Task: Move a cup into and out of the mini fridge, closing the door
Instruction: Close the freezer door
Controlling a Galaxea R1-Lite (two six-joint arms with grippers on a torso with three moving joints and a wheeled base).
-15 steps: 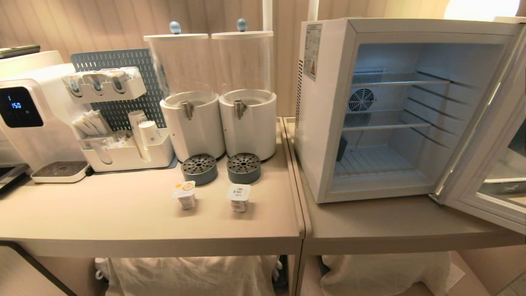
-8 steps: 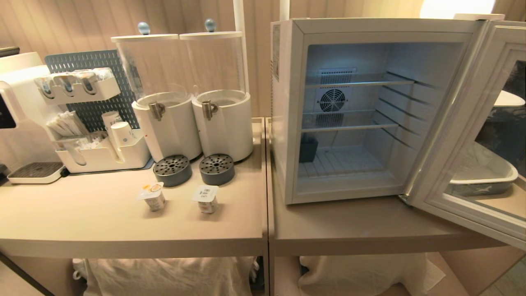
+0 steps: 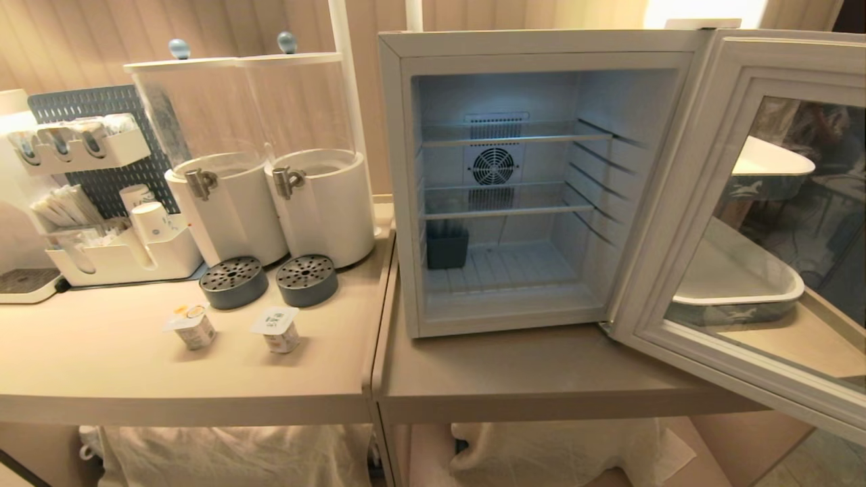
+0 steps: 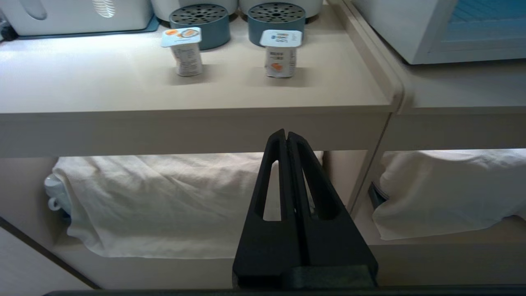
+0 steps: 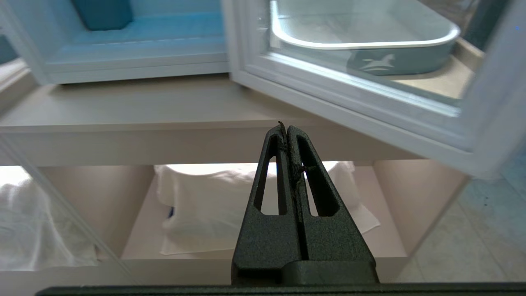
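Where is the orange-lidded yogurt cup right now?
In the head view, the orange-lidded cup stands on the left counter, just left of the white-lidded cup, in front of the grey drip trays.

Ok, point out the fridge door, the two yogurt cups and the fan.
Door [image 3: 683, 203], head view, left frame.
Left cup [image 3: 193, 328], head view, body.
Right cup [image 3: 278, 331], head view, body.
Fan [image 3: 492, 166], head view, grille centre.

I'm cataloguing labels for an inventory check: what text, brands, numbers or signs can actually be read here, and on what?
No text reads clearly in any view.
Left yogurt cup: print on lid and side, too small to read.
Right yogurt cup: print on lid and side, blurred.
Paper cups in the organizer: a small mark, unreadable.
Blue tray behind the fridge door: a white rocking-horse emblem, no words.
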